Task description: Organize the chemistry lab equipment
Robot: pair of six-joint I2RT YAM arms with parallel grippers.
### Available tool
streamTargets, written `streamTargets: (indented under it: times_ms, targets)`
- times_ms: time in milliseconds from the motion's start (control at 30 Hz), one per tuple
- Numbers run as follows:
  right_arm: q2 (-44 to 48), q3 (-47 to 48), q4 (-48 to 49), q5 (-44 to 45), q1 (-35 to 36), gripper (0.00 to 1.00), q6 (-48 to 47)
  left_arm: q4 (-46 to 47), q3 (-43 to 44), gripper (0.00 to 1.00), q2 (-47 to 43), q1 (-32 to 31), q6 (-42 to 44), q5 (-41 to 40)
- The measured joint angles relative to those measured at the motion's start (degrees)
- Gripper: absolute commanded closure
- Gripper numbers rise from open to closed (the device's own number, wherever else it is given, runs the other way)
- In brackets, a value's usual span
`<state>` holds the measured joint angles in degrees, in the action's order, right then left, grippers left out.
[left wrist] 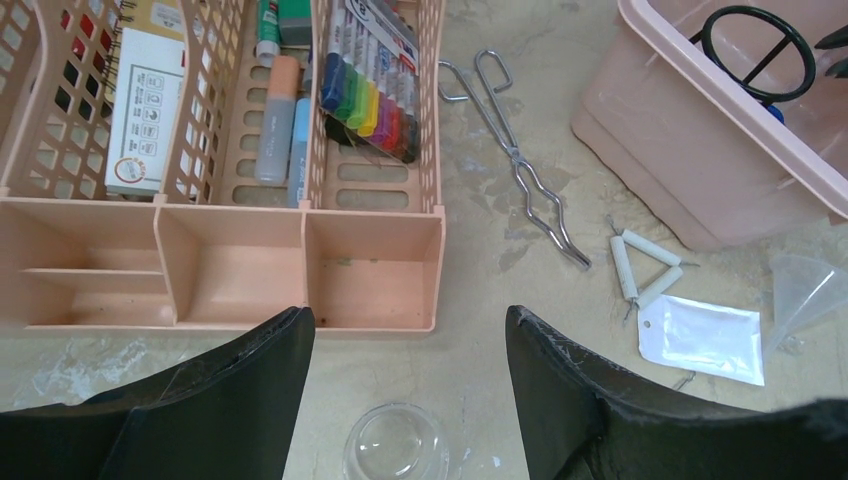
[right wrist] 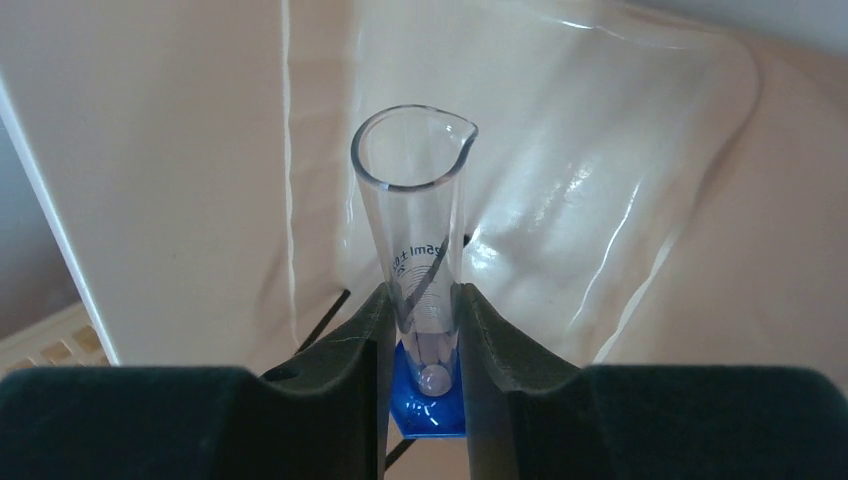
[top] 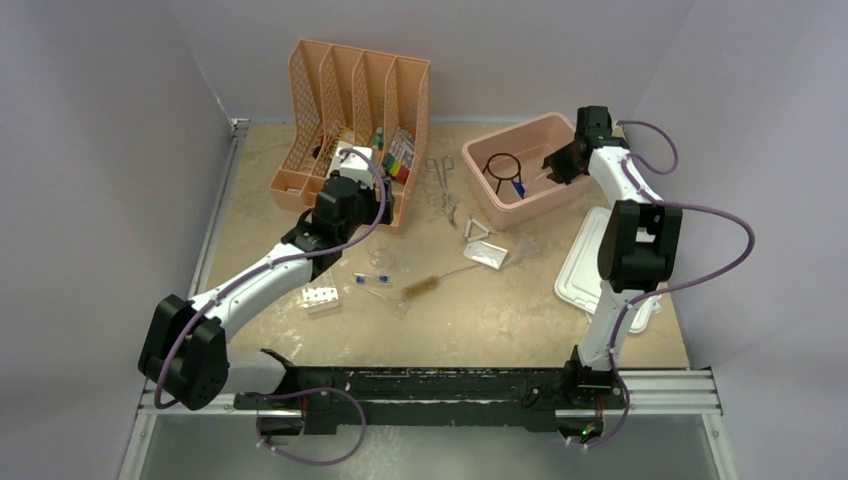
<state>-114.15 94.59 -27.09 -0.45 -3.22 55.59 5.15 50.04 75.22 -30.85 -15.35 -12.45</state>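
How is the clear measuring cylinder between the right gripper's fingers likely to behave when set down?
The measuring cylinder looks smooth and glossy, so it may slip in the right gripper, which pinches only its lower part. Tall and narrow on a small blue base, it could tip if set down crooked. Its thin clear wall suggests it is light.

Bare desk point(top: 500, 330) runs open along 6 o'clock. At 11 the organizer point(top: 350, 110) walls off the corner. At 1 the tub point(left wrist: 680, 170) does the same, with the ring point(left wrist: 768, 58) and cylinder point(right wrist: 415, 250) inside it. The 12 o'clock lane between them holds the tongs point(top: 443, 185). The centre is cluttered with the triangle point(top: 478, 232), funnel point(left wrist: 805, 290), brush point(top: 425, 287), tubes point(top: 372, 281) and rack point(top: 321, 298). The lid point(top: 590, 270) blocks 4 o'clock.
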Motion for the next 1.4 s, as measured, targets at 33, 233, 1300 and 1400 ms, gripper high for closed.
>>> streamTargets:
  times_ms: [33,233,1300,1400]
  targets:
    - [0.0,0.0,0.0,0.8,0.0,0.69,1.2,0.3,0.0,0.31,0.0,0.1,0.1,0.0]
    - [-0.9,1.3,-1.4,4.1,0.1,0.69,6.4,1.7,0.0,0.31,1.0,2.1,0.2,0.1]
    - [-9.8,15.6,-7.4,9.5,2.0,0.62,5.5,2.1,0.0,0.31,2.1,5.7,0.6,0.3]
    - [-9.2,14.8,-5.2,9.9,2.5,0.61,0.5,2.1,0.0,0.31,2.1,5.7,0.5,0.6]
